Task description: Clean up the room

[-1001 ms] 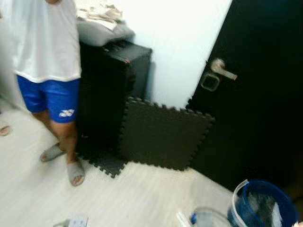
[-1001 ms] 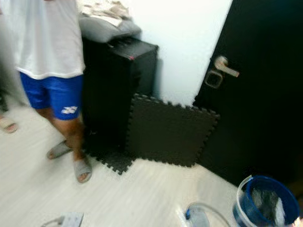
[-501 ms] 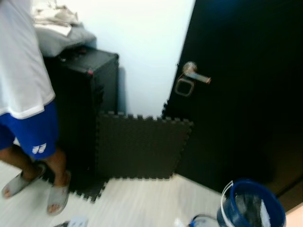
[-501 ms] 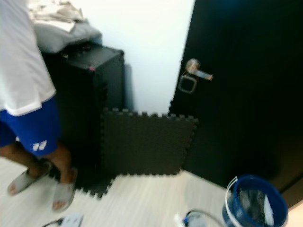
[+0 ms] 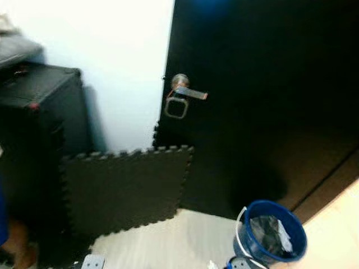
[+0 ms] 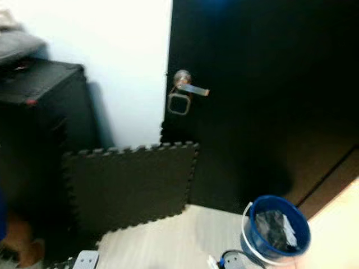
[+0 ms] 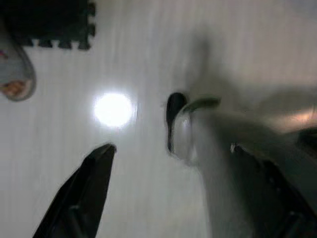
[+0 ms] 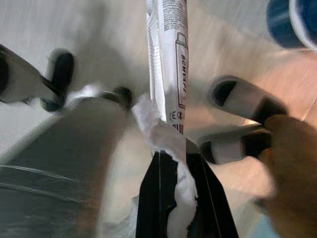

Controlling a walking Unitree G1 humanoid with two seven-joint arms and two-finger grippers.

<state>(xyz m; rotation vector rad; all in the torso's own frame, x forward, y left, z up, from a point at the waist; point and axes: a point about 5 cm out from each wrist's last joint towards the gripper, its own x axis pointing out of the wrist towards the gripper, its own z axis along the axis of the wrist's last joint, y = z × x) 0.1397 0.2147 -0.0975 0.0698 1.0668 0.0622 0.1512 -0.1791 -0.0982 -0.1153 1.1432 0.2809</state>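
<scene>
My right gripper point(image 8: 174, 157) is shut on a white printed tube-like wrapper point(image 8: 168, 59) together with a crumpled scrap of white paper point(image 8: 163, 136), held above the pale floor. A blue bucket point(image 5: 270, 232) with dark trash and a white scrap inside stands on the floor at the lower right, before the black door; its rim point(image 8: 293, 20) also edges into the right wrist view. My left gripper point(image 7: 171, 148) is open over bare floor, its black fingers point(image 7: 90, 184) spread wide with nothing between them.
A black door point(image 5: 263, 101) with a silver lever handle point(image 5: 187, 92) is ahead. A dark foam mat point(image 5: 126, 190) leans against a black case point(image 5: 39, 117) on the left. A person's sandalled foot point(image 8: 247, 116) is close to my right gripper. A small white item point(image 5: 92, 261) lies on the floor.
The camera has swung to the right: the person has slid out at the left edge, and the door and bucket now sit nearer the middle. The pictures are blurred by the motion.
</scene>
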